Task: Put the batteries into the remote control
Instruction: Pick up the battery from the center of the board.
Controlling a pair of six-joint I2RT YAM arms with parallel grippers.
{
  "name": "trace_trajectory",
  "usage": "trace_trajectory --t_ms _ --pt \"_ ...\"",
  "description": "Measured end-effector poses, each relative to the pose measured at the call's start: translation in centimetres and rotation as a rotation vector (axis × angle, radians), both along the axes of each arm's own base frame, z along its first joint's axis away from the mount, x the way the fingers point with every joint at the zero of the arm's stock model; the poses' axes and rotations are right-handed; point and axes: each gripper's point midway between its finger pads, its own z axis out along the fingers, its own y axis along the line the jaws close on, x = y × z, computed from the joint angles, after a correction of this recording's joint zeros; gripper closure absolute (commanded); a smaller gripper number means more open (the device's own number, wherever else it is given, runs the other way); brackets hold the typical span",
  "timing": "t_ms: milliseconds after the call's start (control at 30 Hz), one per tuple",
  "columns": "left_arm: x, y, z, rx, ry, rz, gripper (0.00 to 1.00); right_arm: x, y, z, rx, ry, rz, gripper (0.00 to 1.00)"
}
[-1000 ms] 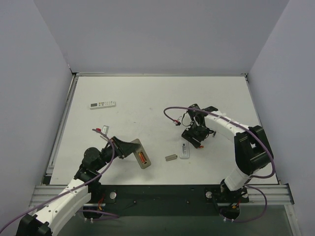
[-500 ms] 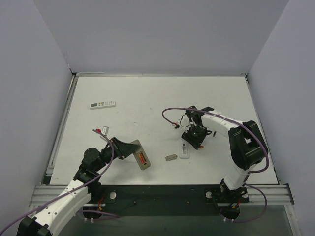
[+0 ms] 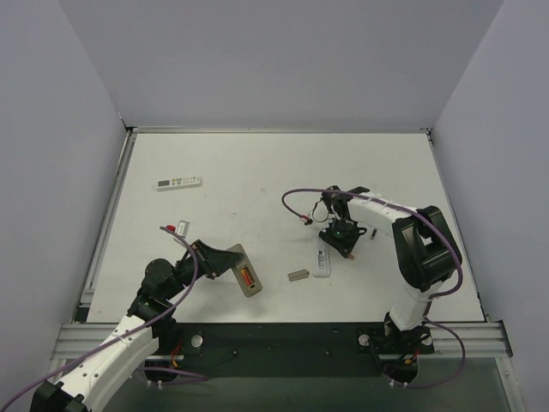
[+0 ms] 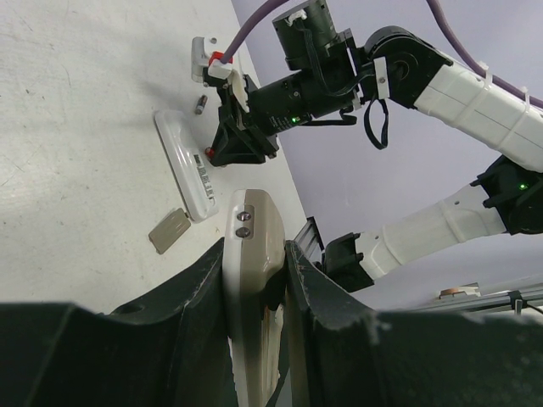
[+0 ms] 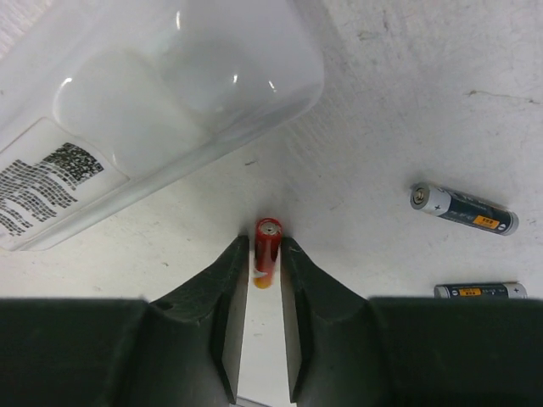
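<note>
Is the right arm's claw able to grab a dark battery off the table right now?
Probably not yet. The right claw is shut on a red battery, so it is full. The nearest dark battery lies close by with nothing between, so after letting go it looks reachable.

The right arm (image 3: 420, 245) has folded in over the last second. Its elbow has swung left and a little farther from the near edge of the worktop. The right gripper (image 3: 337, 243), jaws closed on a red battery (image 5: 267, 242), has come down slightly. The purple cable (image 3: 292, 196) loop has shifted left.
</note>
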Motion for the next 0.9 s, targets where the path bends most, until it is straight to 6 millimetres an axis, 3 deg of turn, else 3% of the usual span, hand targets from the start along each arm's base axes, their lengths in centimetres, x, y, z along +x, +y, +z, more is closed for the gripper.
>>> trace_trajectory --t_ms 133,333,400,500,600,700,800,900 --pt "0.0 0.0 -0.2 0.005 0.009 0.000 1.00 0.1 0.0 0.0 -0.005 -0.003 -0.015 1.00" --pt "0.1 0.0 -0.8 0.014 0.031 0.000 1.00 0.0 0.4 0.4 0.006 -0.017 -0.083 1.00" --pt "0.1 -0.1 -0.9 0.016 0.039 0.000 1.00 0.1 0.8 1.2 0.026 -0.042 -0.120 1.00" --pt "0.2 0.0 -0.9 0.016 0.040 0.005 1.00 0.7 2.2 4.0 0.126 -0.119 -0.189 1.00" --pt "0.5 0.1 -0.6 0.008 0.030 0.026 1.00 1.6 4.6 7.9 0.262 -0.225 -0.237 1.00" --pt "0.9 0.3 0.2 -0.016 0.009 0.045 1.00 1.8 8.5 12.6 0.432 -0.335 -0.239 1.00" --pt "1.1 0.4 0.8 -0.036 -0.007 0.059 1.00 0.5 13.1 16.0 0.581 -0.380 -0.200 1.00" --pt "1.4 0.4 1.1 -0.049 -0.011 0.072 1.00 -1.8 17.3 17.4 0.688 -0.367 -0.160 1.00"
